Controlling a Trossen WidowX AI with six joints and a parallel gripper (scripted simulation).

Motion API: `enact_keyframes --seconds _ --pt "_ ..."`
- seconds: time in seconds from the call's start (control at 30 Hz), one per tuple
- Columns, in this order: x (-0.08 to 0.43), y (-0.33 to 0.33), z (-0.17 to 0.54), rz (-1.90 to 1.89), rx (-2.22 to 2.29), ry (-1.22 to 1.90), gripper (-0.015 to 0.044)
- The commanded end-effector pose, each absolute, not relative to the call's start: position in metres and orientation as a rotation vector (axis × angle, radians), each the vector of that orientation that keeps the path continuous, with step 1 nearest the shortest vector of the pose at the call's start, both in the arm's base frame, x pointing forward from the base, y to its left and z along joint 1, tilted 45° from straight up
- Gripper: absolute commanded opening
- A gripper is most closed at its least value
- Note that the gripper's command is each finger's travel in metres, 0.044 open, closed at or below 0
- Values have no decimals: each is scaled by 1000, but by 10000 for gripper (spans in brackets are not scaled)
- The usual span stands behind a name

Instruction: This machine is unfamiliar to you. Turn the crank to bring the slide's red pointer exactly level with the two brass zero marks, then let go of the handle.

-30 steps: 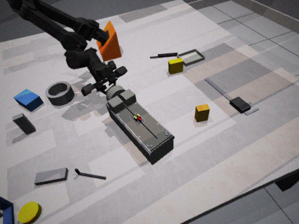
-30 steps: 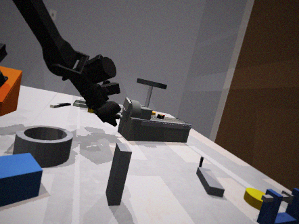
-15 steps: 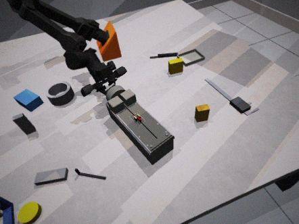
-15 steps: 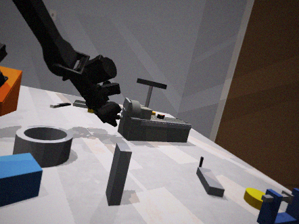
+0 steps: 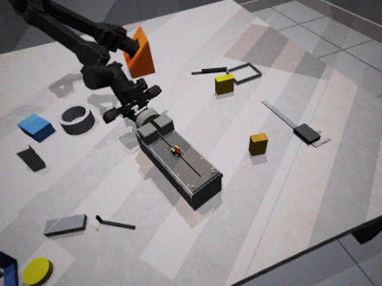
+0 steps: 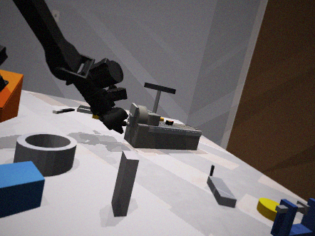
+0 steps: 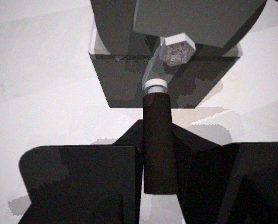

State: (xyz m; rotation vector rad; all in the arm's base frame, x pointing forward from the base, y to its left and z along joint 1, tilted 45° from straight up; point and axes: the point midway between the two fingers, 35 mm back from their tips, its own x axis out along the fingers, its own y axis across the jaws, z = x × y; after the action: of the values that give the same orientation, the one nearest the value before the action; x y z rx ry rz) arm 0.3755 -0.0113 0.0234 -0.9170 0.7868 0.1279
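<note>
The machine is a long grey box [image 5: 161, 154] [image 6: 164, 140] [image 7: 122, 82] with a slotted top and a round crank disc [image 5: 147, 117] at its arm-side end. The red pointer [image 5: 178, 152] sits at the slot between two small brass marks. In the top view it looks very close to their line, perhaps slightly toward the end away from the crank; exact level cannot be told. My gripper [image 5: 135, 113] [image 6: 122, 125] [image 7: 150, 124] is shut on the dark crank handle [image 7: 159, 150]. The handle's pale collar and the crank arm show beyond the fingertips in the wrist view.
An orange wedge [image 5: 143, 60] stands behind the arm. A grey ring [image 5: 78, 126] [image 6: 26, 160], a blue block [image 5: 35, 127] [image 6: 19, 185] and a grey block [image 5: 32, 158] [image 6: 125, 187] lie on the crank side. A yellow block [image 5: 224, 85] and an ochre block [image 5: 257, 145] stand beyond the machine.
</note>
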Motion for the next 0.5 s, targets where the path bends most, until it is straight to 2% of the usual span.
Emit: enact_keyframes --seconds 0.0,0.47 --pt "379 -18 28 101 -919 783 0" --pt "380 -19 30 101 -919 783 0"
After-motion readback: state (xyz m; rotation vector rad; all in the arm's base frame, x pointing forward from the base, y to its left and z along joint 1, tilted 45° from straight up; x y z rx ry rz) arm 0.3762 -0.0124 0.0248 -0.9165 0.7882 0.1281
